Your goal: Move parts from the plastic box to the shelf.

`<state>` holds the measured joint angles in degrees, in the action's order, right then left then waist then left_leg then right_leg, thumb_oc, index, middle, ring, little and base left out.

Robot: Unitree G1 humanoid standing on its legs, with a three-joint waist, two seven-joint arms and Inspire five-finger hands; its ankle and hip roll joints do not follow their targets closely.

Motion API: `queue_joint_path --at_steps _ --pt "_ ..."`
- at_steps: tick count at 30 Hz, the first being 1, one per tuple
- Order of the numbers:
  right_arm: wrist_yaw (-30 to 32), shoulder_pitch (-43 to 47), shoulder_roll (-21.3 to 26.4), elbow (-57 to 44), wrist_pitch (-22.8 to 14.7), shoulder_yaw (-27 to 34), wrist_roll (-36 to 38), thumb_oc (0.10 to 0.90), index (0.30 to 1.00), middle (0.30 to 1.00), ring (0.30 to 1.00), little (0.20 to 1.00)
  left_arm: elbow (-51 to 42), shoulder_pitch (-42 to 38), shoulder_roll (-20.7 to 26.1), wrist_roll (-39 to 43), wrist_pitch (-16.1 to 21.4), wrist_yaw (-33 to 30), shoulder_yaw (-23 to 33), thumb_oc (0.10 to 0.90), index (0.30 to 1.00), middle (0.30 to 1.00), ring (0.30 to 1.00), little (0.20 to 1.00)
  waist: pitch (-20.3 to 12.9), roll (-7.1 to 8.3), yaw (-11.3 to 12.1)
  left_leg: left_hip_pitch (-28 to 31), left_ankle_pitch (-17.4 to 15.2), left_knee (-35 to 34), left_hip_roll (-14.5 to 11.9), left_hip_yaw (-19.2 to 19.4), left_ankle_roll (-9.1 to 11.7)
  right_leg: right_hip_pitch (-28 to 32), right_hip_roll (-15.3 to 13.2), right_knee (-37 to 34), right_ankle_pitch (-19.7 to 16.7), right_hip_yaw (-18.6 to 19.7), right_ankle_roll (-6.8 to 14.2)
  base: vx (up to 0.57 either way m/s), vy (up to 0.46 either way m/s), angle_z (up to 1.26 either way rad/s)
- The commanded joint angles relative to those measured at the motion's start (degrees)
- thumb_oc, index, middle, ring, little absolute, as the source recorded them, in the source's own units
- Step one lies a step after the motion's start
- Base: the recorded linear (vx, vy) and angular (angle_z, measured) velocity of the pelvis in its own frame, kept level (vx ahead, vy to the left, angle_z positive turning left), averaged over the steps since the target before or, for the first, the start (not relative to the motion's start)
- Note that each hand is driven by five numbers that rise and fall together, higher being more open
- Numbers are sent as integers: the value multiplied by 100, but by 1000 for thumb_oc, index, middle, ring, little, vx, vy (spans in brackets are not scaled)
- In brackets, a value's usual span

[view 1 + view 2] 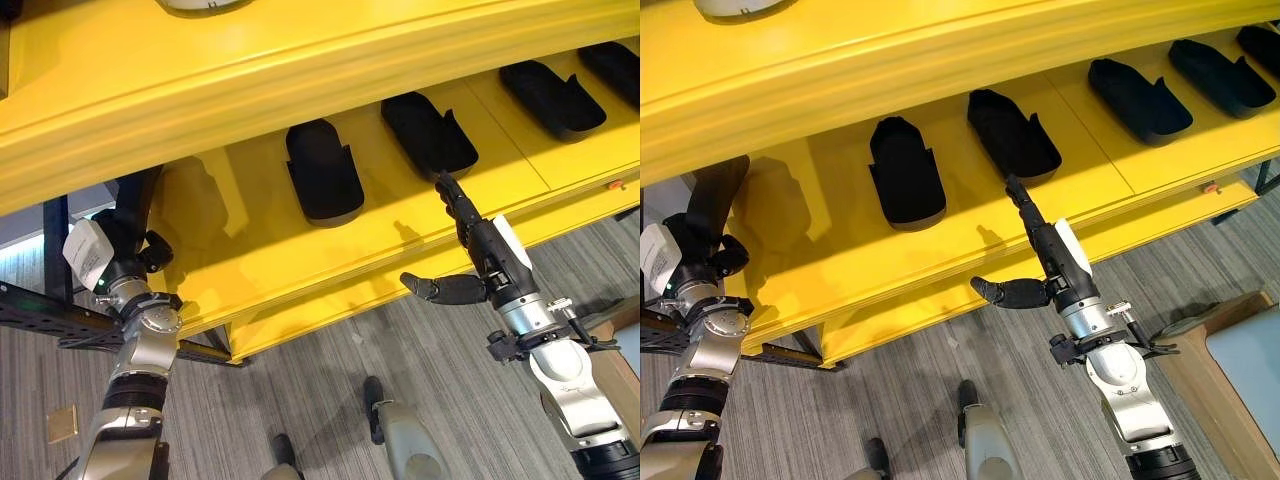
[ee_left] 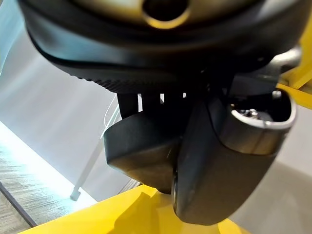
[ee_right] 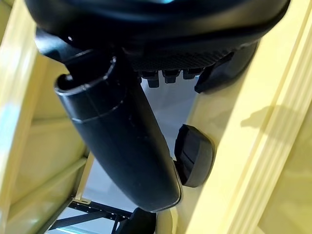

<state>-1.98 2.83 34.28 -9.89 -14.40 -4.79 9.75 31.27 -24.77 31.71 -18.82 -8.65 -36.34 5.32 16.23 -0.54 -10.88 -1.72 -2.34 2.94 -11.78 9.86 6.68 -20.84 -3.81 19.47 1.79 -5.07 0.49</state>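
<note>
Nearest of all, the right hand (image 1: pixel 1050 262) reaches up from about five o'clock, its fingers (image 1: pixel 1023 203) straight and spread wide from the thumb (image 1: pixel 1002 292), holding nothing; the fingertips come up to the front lip of the yellow shelf (image 1: pixel 1070 190), just short of a black part (image 1: pixel 1012 133) lying there. Over at nine o'clock the left hand (image 1: pixel 700 240) is raised against the shelf's end, and a long dark part (image 1: pixel 718 195) stands up out of it toward twelve o'clock, its fingers closed round that part. Along the shelf board lie several black, shoe-shaped parts, flat on the board and well apart from one another. A second part (image 1: pixel 904 172) sits at about eleven o'clock of the right hand, its long axis running from the shelf's front edge back toward twelve o'clock, rounded end nearest the front. More parts (image 1: pixel 1137 100) lie toward two o'clock, long axes slanted the same way. Grey striped floor (image 1: pixel 910 380) shows below the shelf, and a brown box (image 1: pixel 1230 350) edges in at four o'clock.
</note>
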Motion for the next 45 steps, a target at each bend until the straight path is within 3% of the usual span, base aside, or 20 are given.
queue_joint_path --at_steps 1,15,26,27,28,45 --pt "152 201 65 -787 -483 354 220 900 1000 1000 1000 1000 -144 -527 618 -169 322 -414 75 400 300 300 300 300 -424 170 -77 -351 -176 746 -188 31 -1 553 -264 142 832 342 327 0 0 0" --pt "97 119 53 -801 -499 381 288 900 1000 1000 1000 1000 36 -730 630 -207 268 -178 -191 400 300 300 300 300 -370 160 -129 -433 -173 782 -204 63 5 396 -228 260 868 397 304 0 0 0" --pt "-1 66 -20 -815 -524 421 412 900 1000 1000 1000 1000 265 -731 717 -827 161 358 -645 400 300 300 300 300 -311 136 -148 -500 -198 881 -245 49 4 295 -196 421 922 404 270 0 0 0" --pt "-16 74 -16 -811 -518 396 441 900 1000 1000 1000 1000 652 -780 719 -801 162 448 -737 769 816 816 816 816 -299 137 -161 -502 -200 895 -244 56 4 280 -200 443 922 418 269 0 0 0" --pt "-21 80 -18 -813 -520 386 454 900 1000 1000 1000 1000 687 -812 715 -819 154 485 -800 900 1000 1000 1000 1000 -291 132 -164 -501 -202 898 -241 58 6 275 -199 443 926 421 269 0 0 0" --pt "-74 28 -30 -684 -514 427 547 900 1000 1000 1000 1000 1041 -1521 1034 -1539 245 1488 -1889 900 1000 1000 1000 1000 -190 72 -210 -554 -211 975 -237 13 6 233 -203 556 961 388 265 0 -2 0"
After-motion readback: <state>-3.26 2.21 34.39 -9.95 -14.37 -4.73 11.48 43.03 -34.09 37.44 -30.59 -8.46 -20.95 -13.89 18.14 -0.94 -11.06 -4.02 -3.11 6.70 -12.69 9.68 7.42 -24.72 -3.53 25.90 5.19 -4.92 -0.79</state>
